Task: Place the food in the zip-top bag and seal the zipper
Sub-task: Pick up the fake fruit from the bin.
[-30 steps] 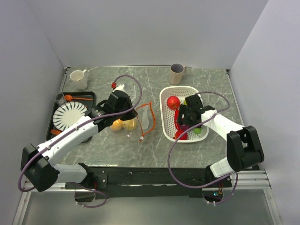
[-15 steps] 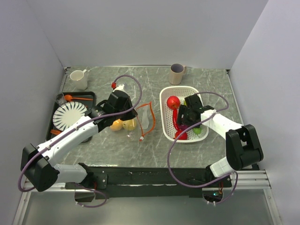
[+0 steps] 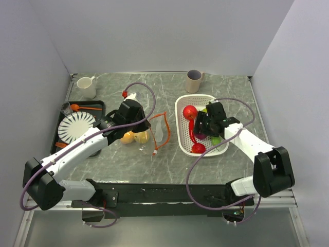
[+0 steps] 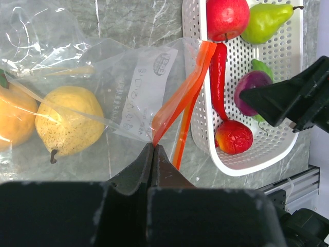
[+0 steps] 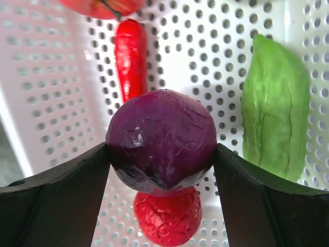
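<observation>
Pinching clear plastic bag [image 4: 139, 87] holding two yellow-orange fruits [image 4: 64, 121] in left gripper [image 4: 154, 149], clasping round purple vegetable [image 5: 162, 128] in right-hand white basket [image 5: 205, 51], five others remaining, with right gripper [image 5: 162, 152].

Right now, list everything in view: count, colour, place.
zip-top bag: one, clear, table centre
zipper: one, orange-red, bag's right edge
yellow pear, orange fruit: one each, inside bag
basket: one, white, right of bag
apple, chilli, round fruit: one each, red, in basket
green pear, green vegetable: one each, green, in basket
purple vegetable: one, purple, in basket
tray: one, black, left side
plate, spoon, glass: one each; striped white, orange, clear; on tray
mug: one, white, far-left corner
cup: one, beige, far edge
left pincer: shut on bag's edge
right pincer: closed on purple vegetable
</observation>
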### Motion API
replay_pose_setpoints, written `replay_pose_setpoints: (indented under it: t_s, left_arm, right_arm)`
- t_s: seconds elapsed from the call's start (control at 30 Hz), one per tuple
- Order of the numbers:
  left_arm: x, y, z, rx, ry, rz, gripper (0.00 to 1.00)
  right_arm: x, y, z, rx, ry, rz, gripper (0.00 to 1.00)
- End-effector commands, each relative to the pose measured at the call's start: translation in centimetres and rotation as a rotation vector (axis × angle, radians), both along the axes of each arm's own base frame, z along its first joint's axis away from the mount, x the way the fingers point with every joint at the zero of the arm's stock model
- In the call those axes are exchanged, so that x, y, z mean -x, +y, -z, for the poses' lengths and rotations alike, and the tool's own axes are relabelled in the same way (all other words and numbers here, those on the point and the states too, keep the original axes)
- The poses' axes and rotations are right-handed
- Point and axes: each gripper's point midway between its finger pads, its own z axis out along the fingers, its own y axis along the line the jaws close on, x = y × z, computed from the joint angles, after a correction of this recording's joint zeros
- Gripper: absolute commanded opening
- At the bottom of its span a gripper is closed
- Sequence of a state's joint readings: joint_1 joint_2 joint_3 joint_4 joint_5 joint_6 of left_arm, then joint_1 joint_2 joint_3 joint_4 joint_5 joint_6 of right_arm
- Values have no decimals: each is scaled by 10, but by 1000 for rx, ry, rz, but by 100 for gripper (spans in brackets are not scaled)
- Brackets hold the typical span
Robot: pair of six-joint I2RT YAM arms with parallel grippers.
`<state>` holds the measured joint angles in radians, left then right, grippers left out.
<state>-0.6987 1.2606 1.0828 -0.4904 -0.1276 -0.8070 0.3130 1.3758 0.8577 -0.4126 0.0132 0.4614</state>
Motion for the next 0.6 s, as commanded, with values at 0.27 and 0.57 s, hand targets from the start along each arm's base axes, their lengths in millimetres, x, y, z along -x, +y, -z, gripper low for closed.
replay_pose_setpoints:
  t_s: [0.27, 0.57]
  left_arm:
    - [-5, -11, -7, 38, -20, 28, 1]
    - [-7, -15, -4, 40, -11, 38, 1]
  right_arm:
    - [9, 22, -44, -152, -107, -88, 50]
    - [25, 53, -92, -369, -224, -164, 50]
